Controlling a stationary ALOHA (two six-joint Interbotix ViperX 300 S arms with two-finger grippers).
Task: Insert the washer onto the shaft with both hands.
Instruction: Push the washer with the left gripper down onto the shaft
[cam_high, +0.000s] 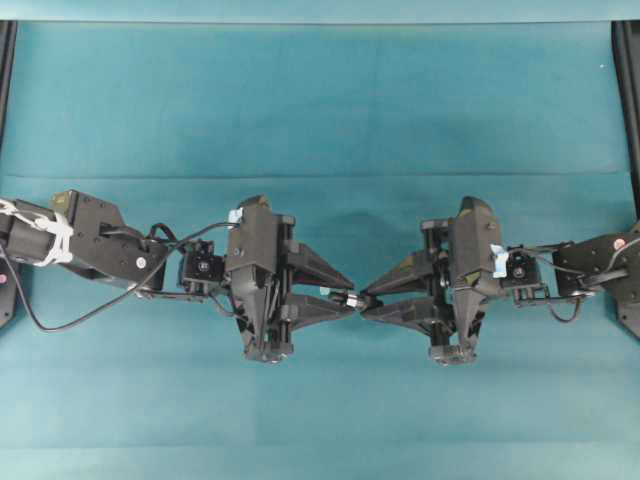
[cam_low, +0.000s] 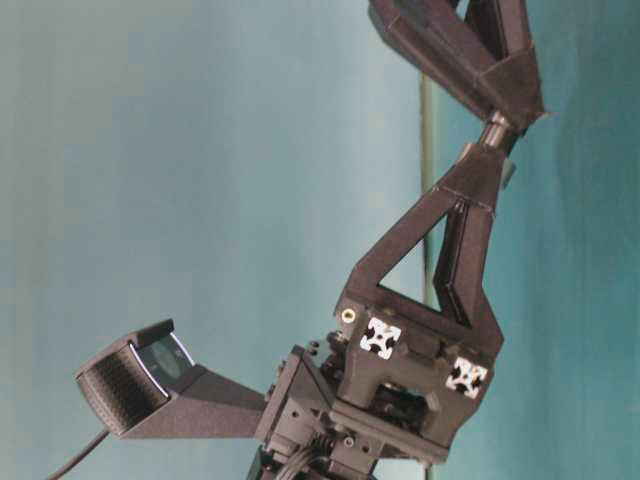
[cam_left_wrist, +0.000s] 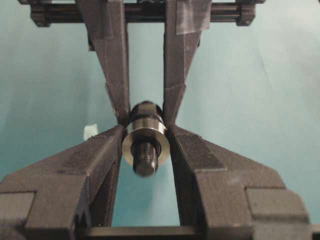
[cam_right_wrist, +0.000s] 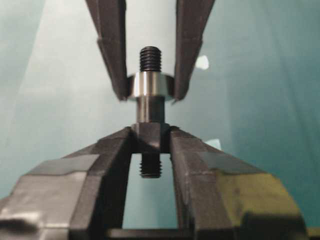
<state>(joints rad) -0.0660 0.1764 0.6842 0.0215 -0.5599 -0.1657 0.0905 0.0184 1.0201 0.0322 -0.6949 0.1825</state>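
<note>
The washer (cam_left_wrist: 131, 145), a silver ring, sits around the dark shaft (cam_left_wrist: 145, 159), whose threaded end pokes through its hole toward the left wrist camera. My left gripper (cam_left_wrist: 146, 132) is shut on the washer's rim from both sides. My right gripper (cam_right_wrist: 150, 132) is shut on the shaft's (cam_right_wrist: 149, 107) thick middle, with a threaded stub (cam_right_wrist: 150, 167) sticking back between its fingers. The right wrist view shows the washer (cam_right_wrist: 148, 85) seated on the shaft beyond the grip. Overhead, the left gripper (cam_high: 345, 297) and the right gripper (cam_high: 366, 300) meet tip to tip above the table's middle, the shaft (cam_high: 353, 298) between them.
A teal cloth (cam_high: 320, 100) covers the table. Black frame posts stand at the left edge (cam_high: 6, 90) and the right edge (cam_high: 627, 100). A small pale scrap (cam_left_wrist: 90, 131) of tape sticks to each gripper.
</note>
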